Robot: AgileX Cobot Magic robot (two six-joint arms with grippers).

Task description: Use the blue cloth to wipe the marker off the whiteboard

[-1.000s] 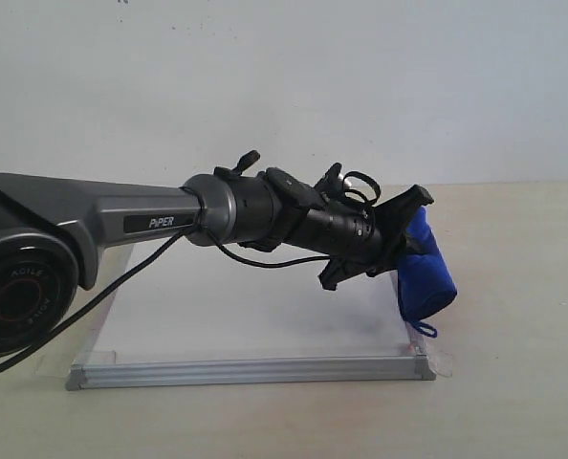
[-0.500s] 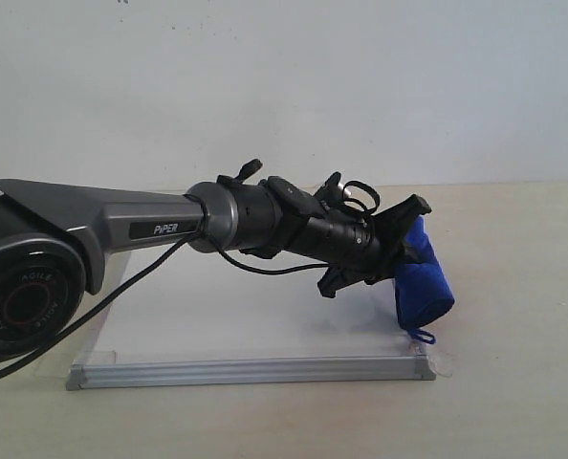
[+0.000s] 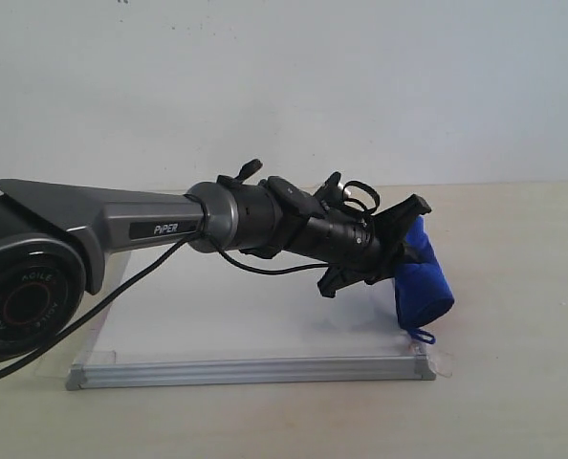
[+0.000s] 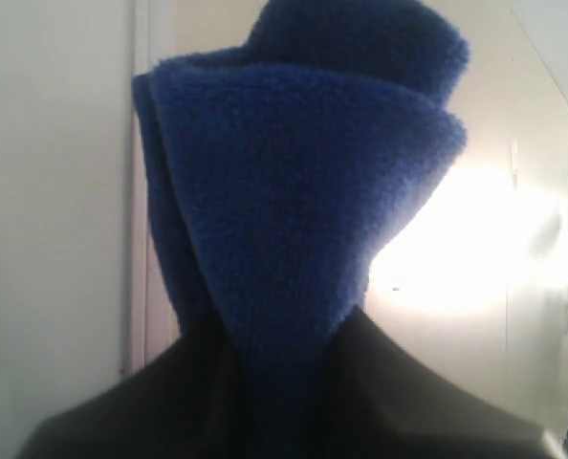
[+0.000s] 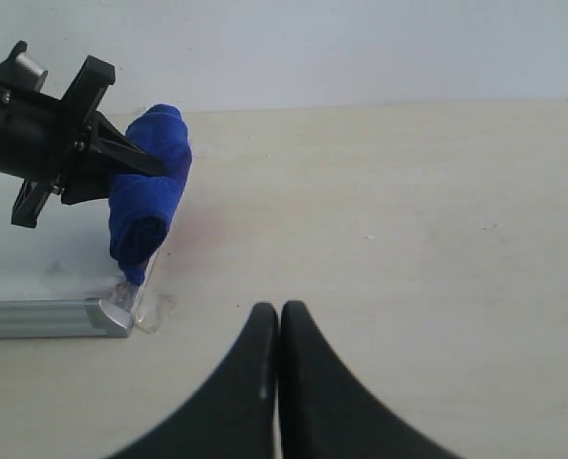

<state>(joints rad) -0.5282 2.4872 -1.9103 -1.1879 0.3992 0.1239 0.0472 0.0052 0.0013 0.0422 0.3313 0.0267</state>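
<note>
Left gripper [image 3: 405, 251] is closed on the blue cloth [image 3: 426, 277], pinched at the roll's upper part; most of the bundle is left sticking out beyond the tips; its small loop [image 3: 423, 334] is hung below the gripper, just above the whiteboard [image 3: 251, 370] corner; contact with the board cannot be confirmed. Right gripper [image 5: 279, 320] is seen with jaws pressed together, nothing held, parked over bare tabletop [image 3: 513, 382], well apart from the cloth.

The marker is not seen; the board beneath and behind the left gripper is largely covered by the arm, so whether any lines are left cannot be told.

Risks, as judged: the roll could be dragged out of the jaws by friction if pressed hard; the loop could be snagged on the frame corner or the tape tab [image 5: 155, 308]; with the cloth at the board's edge, a stroke could be wasted on tabletop; hidden lines could be missed.

Writing: "PiPER" [image 3: 166, 229] is read on the left arm; "AGILE" [image 3: 21, 277] is partly read on the joint ring; the rest is too small.
</note>
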